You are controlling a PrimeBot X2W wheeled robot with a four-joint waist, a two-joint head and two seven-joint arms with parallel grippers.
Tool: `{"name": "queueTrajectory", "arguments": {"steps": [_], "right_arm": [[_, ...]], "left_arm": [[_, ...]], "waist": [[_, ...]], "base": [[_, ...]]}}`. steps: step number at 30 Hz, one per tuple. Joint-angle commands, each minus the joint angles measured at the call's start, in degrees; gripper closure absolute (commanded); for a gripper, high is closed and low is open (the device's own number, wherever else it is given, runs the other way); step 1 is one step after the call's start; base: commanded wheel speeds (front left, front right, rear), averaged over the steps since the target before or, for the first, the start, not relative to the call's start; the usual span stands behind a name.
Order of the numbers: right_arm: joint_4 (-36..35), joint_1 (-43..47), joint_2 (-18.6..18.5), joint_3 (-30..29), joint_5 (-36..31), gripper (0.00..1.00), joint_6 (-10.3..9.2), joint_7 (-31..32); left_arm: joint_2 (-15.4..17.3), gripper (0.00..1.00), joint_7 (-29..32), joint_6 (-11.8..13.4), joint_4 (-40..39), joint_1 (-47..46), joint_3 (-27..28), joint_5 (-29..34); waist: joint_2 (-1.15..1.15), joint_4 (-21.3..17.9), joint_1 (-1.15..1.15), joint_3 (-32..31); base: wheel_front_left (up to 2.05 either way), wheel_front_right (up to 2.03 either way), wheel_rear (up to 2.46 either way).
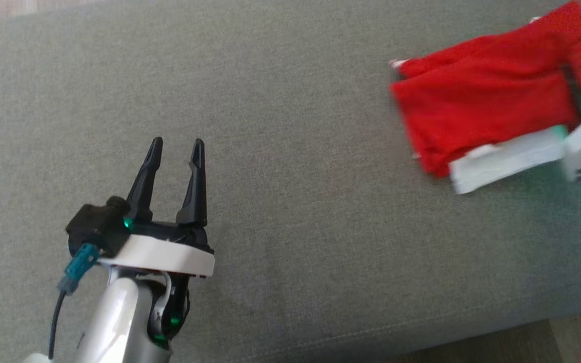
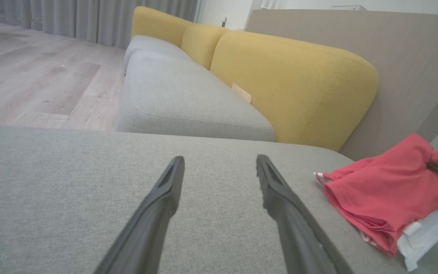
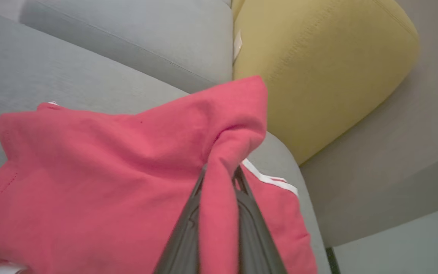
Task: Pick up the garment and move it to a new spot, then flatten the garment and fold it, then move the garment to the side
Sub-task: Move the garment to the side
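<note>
The wide grey seat cushion carries the shirt at its right end, near the yellow backrest. The shirt is a folded red bundle with a white edge underneath. The right gripper pinches a red fold of it. The left gripper is spread, well apart from the shirt.

One garment, one left hand, one right hand, three yellow cushions.

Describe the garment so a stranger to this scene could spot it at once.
Start at the wide grey seat cushion beside the yellow backrest. Near its right end in the head view lies the garment, a folded heap pinched by the right gripper. It stands out by its bright red cloth, with a white sleeve poking out underneath.
</note>
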Motion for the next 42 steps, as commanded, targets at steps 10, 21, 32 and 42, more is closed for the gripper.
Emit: {"name": "queueTrajectory", "arguments": {"steps": [10, 21, 32, 42], "right_arm": [[1.87, -2.01, -9.82, -11.39, -3.4, 1.0, -0.05, 3.89], [2.66, -3.53, -8.1, -17.32, -5.82, 1.0, -0.05, 5.06], [-3.51, -3.71, -5.92, -24.57, -10.56, 1.0, -0.05, 7.27], [-9.91, -0.15, -2.85, -26.96, -11.55, 0.79, -0.05, 10.72]], "left_arm": [[0.17, 0.0, -0.29, -0.62, -1.57, -3.64, 1.93, 1.03], [0.17, 0.0, -0.29, -0.88, -1.34, -5.44, 1.59, 1.27], [0.17, 0.0, -0.29, -0.66, -0.96, -6.22, 1.56, 1.05], [0.17, 0.0, -0.29, -0.51, -0.75, -6.42, 1.17, 0.68]], "waist": [[0.0, 1.87, 0.0, 3.57], [0.0, 2.59, 0.0, 5.86], [0.0, 2.09, 0.0, 6.3], [0.0, 1.92, 0.0, 6.56]], "base": [[0.0, 0.0, 0.0], [0.0, 0.0, 0.0], [0.0, 0.0, 0.0], [0.0, 0.0, 0.0]]}}
